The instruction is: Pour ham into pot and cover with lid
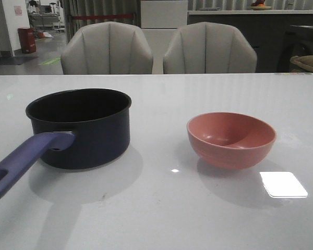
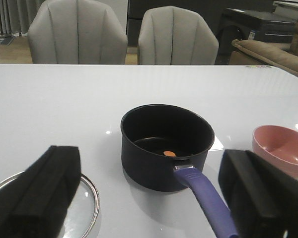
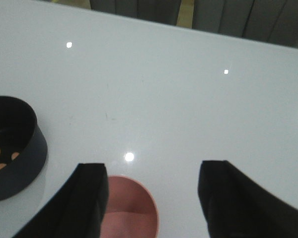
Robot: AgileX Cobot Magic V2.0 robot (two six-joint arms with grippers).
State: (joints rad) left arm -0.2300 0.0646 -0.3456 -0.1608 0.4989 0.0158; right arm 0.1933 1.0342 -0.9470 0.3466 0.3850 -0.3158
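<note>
With the ham (image 2: 170, 153) already lying inside the pot (image 1: 83, 127) at the front view's left, both grippers are hanging open and empty, the left gripper (image 2: 149, 198) hovering by the lid (image 2: 87, 198), seemingly to fetch it.

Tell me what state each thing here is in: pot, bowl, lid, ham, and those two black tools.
Pot: upright, uncovered, ham inside.
Ham: orange pieces on the pot's bottom.
Bowl: upright, looks empty.
Lid: flat on the table beside the pot, not on it.
Left tool: open, holding nothing, above the lid and pot handle.
Right tool: open, holding nothing, above the bowl.
</note>
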